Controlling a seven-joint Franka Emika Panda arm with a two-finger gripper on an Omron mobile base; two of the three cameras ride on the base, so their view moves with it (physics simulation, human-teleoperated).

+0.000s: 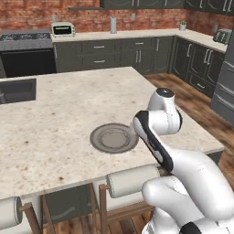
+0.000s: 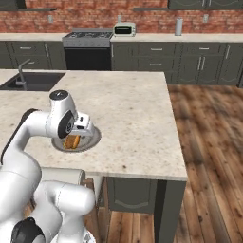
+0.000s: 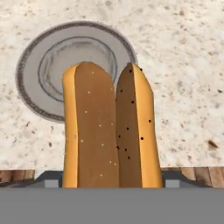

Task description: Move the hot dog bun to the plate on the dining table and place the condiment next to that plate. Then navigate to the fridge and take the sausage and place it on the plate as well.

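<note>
Golden-brown hot dog bun (image 3: 107, 131) hung pinched in the hand (image 2: 76, 137) just above the grey plate (image 1: 114, 137) on the counter (image 1: 68, 114), not yet released; condiment and sausage remained.

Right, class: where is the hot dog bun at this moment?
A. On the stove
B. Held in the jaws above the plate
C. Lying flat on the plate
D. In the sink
B: in the hand view the hot dog bun rises from the jaws, with the plate bare below it.

Even, bright rendered light; soft shadows, perhaps slightly coarse.
</note>
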